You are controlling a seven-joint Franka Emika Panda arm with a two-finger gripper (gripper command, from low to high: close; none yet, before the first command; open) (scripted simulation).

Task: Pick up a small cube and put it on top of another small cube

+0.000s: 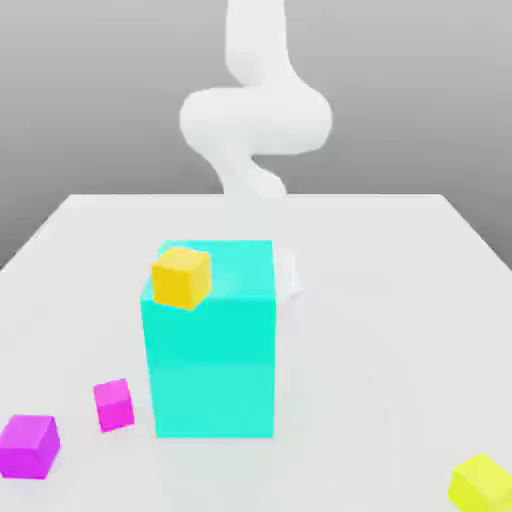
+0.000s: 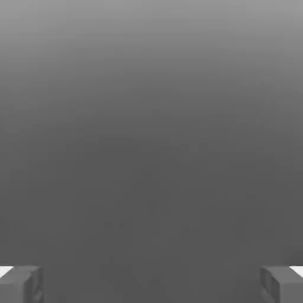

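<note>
Your white arm (image 1: 256,120) comes down from the far side of the scene, at the exterior view's middle, bending sideways at a thick joint and then dropping behind the large cyan block (image 1: 214,350); in the hand view your gripper (image 2: 151,285) stands wide, its two fingertips (image 2: 32,285) well apart with nothing held between them.

You have no container that can be made out among these things; what you have is solid blocks on a white table (image 1: 370,300).

Count one cyan block, tall and upright, left of the middle; count one orange-yellow cube (image 1: 181,279), seen over the block's upper left part, turned at an angle, though you cannot tell from this view whether it touches the block; count one magenta cube (image 1: 114,405), just left of the block's lower part; count one purple cube (image 1: 28,447), nearer and farther left, apart from the magenta one; count one lime-yellow cube (image 1: 482,486), your task's small cube, at the near right corner of the exterior view, well apart from the rest; that makes four small cubes and one large block for you.
</note>
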